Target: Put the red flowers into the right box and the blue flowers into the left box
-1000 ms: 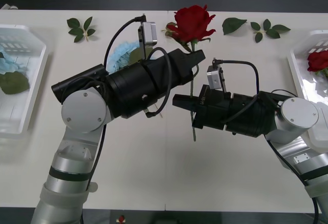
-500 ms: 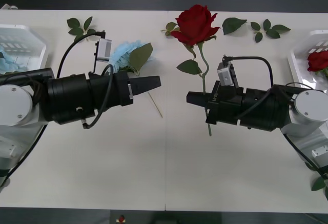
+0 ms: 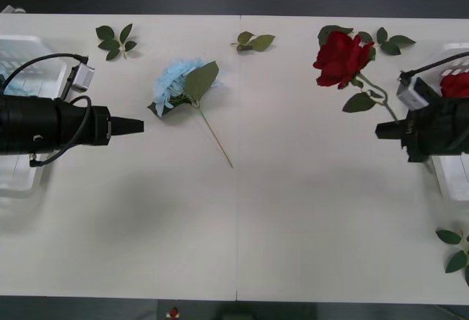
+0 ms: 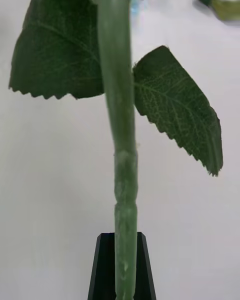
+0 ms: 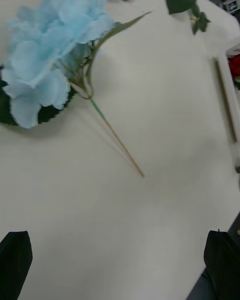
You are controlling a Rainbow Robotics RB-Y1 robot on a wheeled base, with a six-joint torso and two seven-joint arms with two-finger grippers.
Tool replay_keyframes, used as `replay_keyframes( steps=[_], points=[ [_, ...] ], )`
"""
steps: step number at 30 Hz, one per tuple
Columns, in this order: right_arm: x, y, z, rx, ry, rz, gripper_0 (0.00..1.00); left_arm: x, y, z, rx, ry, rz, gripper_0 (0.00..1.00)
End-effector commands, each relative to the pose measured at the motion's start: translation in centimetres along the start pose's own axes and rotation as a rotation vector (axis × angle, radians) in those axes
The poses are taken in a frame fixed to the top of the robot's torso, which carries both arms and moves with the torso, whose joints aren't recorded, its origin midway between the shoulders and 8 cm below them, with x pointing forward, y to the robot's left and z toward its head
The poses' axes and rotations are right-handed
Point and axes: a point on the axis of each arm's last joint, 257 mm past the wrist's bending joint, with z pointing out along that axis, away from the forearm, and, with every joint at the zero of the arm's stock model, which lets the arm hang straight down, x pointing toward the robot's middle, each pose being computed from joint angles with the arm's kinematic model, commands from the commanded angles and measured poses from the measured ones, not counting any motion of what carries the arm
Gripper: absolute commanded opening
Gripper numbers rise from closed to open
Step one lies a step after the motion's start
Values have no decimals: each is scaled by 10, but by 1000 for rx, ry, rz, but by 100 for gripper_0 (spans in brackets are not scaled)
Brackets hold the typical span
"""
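Two arms in the front view: right gripper [image 3: 382, 129] at the right edge of the table, clamped on the stem of a red rose [image 3: 341, 58], bloom up and to the far left of the gripper, its leaves trailing along the stem; right box [image 3: 443, 176] sits partly behind that arm with another red flower [image 3: 456, 84] inside it; left gripper [image 3: 137, 125] at the left side, over the right edge of the left box [image 3: 22, 45], tip pointing right toward the blue flower [image 3: 176, 83], which lies flat on the table near the gripper tip, not touching, stem running toward the near right; loose leaf sprigs [image 3: 116, 40] along the far edge, one more at the near right corner; right wrist view: black fingers [image 4: 102, 270] closed together on the green stem [image 4: 120, 130], two serrated leaves either side of it, white table behind; left wrist view: left fingers [image 5: 15, 260] spread wide apart at both corners, nothing between them, blue flower [image 5: 47, 60] on the table ahead, thin stem bare at its end, rim of the right box [image 5: 227, 110] at the far side
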Motion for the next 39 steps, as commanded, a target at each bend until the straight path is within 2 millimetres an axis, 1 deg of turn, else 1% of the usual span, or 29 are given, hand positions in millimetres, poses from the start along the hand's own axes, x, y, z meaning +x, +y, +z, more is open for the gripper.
replay_keyframes(
  steps=[1,2,3,5,6,8,9,10,11,12,15,16,17,19,22,25,30,32,33,34,35,39],
  points=[
    [16,-45,-54,93,76,127,0,-34,-1,29,-54,-50,-39,100],
    [21,-53,-61,113,90,137,0,-37,0,32,-69,-58,-45,100],
    [34,-71,-79,160,125,164,0,-43,4,41,-110,-70,-65,100],
    [51,-88,-96,208,156,203,0,-51,4,50,-141,-86,-85,100],
    [64,-102,-110,248,176,239,0,-55,3,57,-162,-94,-102,100],
    [85,-122,-130,312,199,287,0,-60,2,67,-192,-112,-121,100],
    [104,-140,-148,373,224,313,0,-61,-1,78,-214,-122,-137,100],
    [112,-146,-154,398,233,323,0,-61,-1,80,-226,-128,-142,100],
    [124,-158,-166,445,249,334,0,-62,-4,88,-245,-140,-146,100],
    [133,-167,-177,482,260,343,0,-58,-5,95,-259,-139,-152,100],
    [167,-183,-205,566,315,374,0,-53,-12,111,-294,-154,-190,100],
    [172,-187,-211,585,324,378,0,-52,-13,114,-305,-159,-197,100],
    [184,-191,-220,611,341,392,0,-48,-16,118,-320,-160,-206,100],
    [198,-195,-228,644,357,408,0,-43,-23,125,-344,-160,-214,100],
    [217,-201,-234,690,380,412,0,-36,-34,135,-363,-168,-253,100],
    [229,-204,-231,713,396,406,0,-39,-38,141,-388,-190,-277,100],
    [247,-209,-225,759,410,400,0,-51,-28,139,-460,-245,-281,100],
    [254,-212,-225,778,421,395,10,-56,-20,137,-500,-267,-276,100],
    [257,-213,-226,784,430,390,19,-59,-15,137,-521,-280,-271,100],
    [259,-212,-226,784,436,386,22,-60,-13,137,-532,-283,-268,100],
    [258,-215,-228,790,446,375,34,-64,-8,136,-557,-296,-257,100],
    [253,-215,-225,770,448,374,55,-72,2,142,-578,-329,-230,100]
  ],
)
